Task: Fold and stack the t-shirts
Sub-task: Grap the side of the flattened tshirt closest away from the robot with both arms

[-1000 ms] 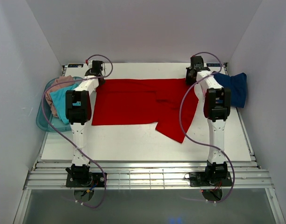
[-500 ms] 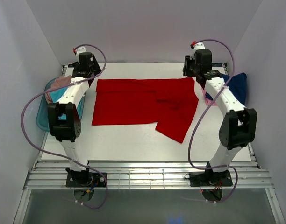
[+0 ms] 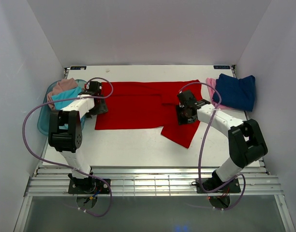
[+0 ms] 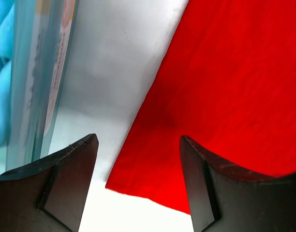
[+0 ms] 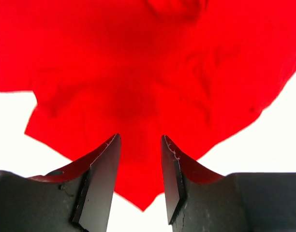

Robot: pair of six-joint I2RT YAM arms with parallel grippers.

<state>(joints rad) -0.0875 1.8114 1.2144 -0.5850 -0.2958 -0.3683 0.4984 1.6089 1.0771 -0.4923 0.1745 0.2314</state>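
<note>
Folding is barely getting under way: the red t-shirt (image 3: 138, 106) is lying spread mid-table (image 3: 138, 150). The left gripper (image 4: 136, 140) is hovering wide open at its left edge, the right gripper (image 5: 140, 140) narrowly parted over its right side, both gripping nothing. The navy shirt (image 3: 237, 91) is sitting atop the light pink shirt (image 3: 212, 87) far right; the turquoise shirt (image 3: 66, 98) and dusty pink shirt (image 3: 63, 85) are waiting in the tub (image 3: 44, 126).

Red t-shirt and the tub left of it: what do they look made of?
Red t-shirt: soft matte cloth, likely a cotton knit; it lies limp with creases and no shine. Tub: translucent teal plastic, glossy and rigid-looking; the turquoise t-shirt shows through its wall in the left wrist view.
</note>
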